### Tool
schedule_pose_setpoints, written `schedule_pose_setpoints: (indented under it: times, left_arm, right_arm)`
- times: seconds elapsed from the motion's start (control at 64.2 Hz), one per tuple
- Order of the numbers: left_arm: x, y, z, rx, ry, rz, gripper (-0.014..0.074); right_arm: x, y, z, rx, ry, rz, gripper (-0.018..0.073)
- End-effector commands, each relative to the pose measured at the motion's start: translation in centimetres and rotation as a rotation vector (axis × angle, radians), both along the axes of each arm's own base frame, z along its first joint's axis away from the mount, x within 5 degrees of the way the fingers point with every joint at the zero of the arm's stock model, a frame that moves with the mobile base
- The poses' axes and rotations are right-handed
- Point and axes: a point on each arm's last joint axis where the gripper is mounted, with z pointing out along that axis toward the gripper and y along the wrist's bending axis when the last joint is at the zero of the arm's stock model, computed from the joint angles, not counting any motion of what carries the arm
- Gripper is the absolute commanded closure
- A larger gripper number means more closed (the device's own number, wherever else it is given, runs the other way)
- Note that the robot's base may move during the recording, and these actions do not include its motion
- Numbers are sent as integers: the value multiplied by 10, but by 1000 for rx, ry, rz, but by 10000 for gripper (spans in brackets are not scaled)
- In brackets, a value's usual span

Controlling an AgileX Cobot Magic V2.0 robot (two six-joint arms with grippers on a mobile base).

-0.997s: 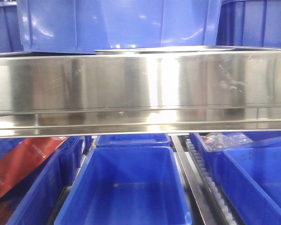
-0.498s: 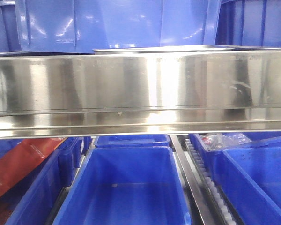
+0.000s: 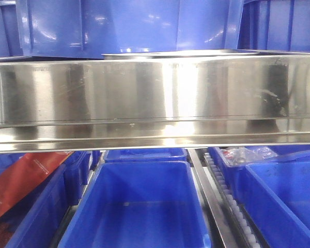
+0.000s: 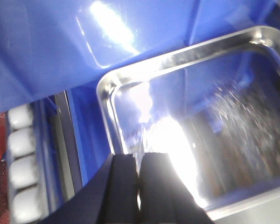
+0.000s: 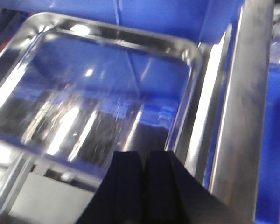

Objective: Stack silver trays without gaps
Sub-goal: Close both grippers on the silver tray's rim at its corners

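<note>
A shiny silver tray (image 4: 233,107) fills the right of the left wrist view, its bottom bare and glaring. My left gripper (image 4: 139,156) hangs over the tray's near left part, jaws shut with nothing between them. In the right wrist view a silver tray (image 5: 93,84) lies ahead and to the left. My right gripper (image 5: 146,154) is over its near right corner, jaws shut and empty. In the front view only a thin tray rim (image 3: 181,53) shows above the wide steel rail (image 3: 155,98). Neither gripper shows there. I cannot tell whether the wrist views show one tray or two.
A large blue bin (image 3: 129,26) stands behind the tray. Below the rail are several blue bins (image 3: 139,206), one with a red packet (image 3: 20,181), and a roller track (image 3: 222,191). White rollers (image 4: 21,140) lie left of the tray. A steel rail (image 5: 245,93) runs right of it.
The blue bin behind the rail and the tray rim have shifted slightly left in the front view, and the reflections on the rail have changed. Nothing else differs.
</note>
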Motion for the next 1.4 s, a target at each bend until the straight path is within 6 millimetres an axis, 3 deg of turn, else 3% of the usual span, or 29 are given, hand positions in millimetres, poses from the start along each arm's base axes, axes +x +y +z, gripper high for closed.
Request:
schedule_pose_setpoints:
  times: [0.0, 0.265, 0.405, 0.467, 0.592, 0.654, 0.872, 1.044, 1.386]
  left_arm:
    - [4, -4, -4, -10, 27, 46, 535]
    - [21, 8, -24, -37, 129, 166, 217]
    - [29, 17, -26, -66, 154, 196, 157]
    - [32, 21, -28, -83, 171, 209, 158]
    - [35, 23, -31, -87, 187, 218, 157]
    - [35, 22, -33, -92, 194, 217, 157]
    - [39, 11, -51, -127, 269, 207, 157]
    - [42, 5, -65, -98, 300, 193, 157]
    - [44, 2, -64, -109, 265, 171, 161]
  right_arm:
    - [14, 4, 3, -29, -15, 10, 613]
    - [45, 13, -8, -42, 105, 38, 605]
    - [54, 16, -19, -29, 148, 45, 595]
    - [56, 17, -24, -31, 162, 46, 519]
    - [59, 18, -30, -34, 178, 46, 199]
    - [61, 18, -32, -35, 184, 46, 122]
    - [67, 17, -43, -63, 206, 43, 209]
    - [71, 15, -49, -93, 204, 37, 210]
    - [81, 15, -65, -110, 229, 4, 210]
